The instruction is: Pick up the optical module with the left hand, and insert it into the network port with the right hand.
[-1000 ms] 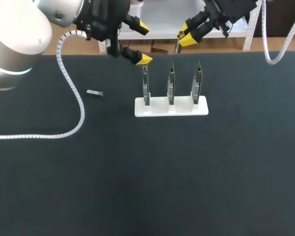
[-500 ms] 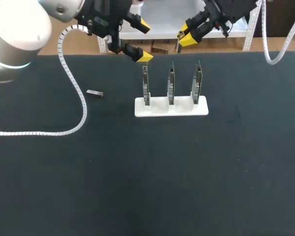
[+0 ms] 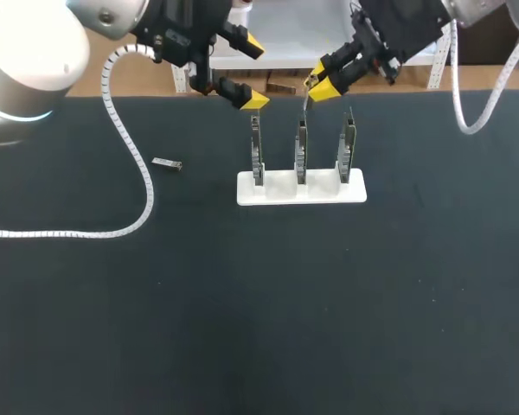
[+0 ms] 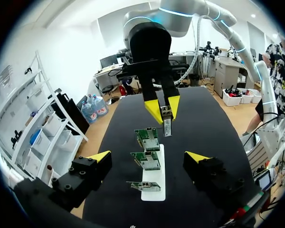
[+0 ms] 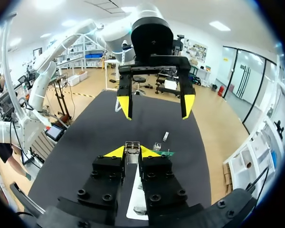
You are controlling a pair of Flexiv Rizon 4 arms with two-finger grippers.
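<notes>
In the head view my right gripper (image 3: pixel 318 79) is shut on a thin metal optical module (image 3: pixel 304 101), which hangs just above the middle of three upright circuit boards (image 3: pixel 300 151) on a white base (image 3: pixel 277 190). The right wrist view shows the module (image 5: pixel 132 147) pinched between my own yellow tips (image 5: pixel 133 152). My left gripper (image 3: pixel 253 72) stands wide open and empty above the left board (image 3: pixel 256 149). From the left wrist, my open gripper (image 4: pixel 147 156) faces the right gripper (image 4: pixel 161 107) and its module (image 4: pixel 167 122) across the boards (image 4: pixel 149 160).
A second small metal module (image 3: pixel 167 163) lies on the black table to the left of the base, also seen as a module (image 5: pixel 165 136) beyond the boards in the right wrist view. A white ribbed cable (image 3: pixel 130 164) hangs from my left arm over the table's left side.
My right gripper has come down and to the left with the module, closer to the middle board. My left arm stayed at about the same height.
</notes>
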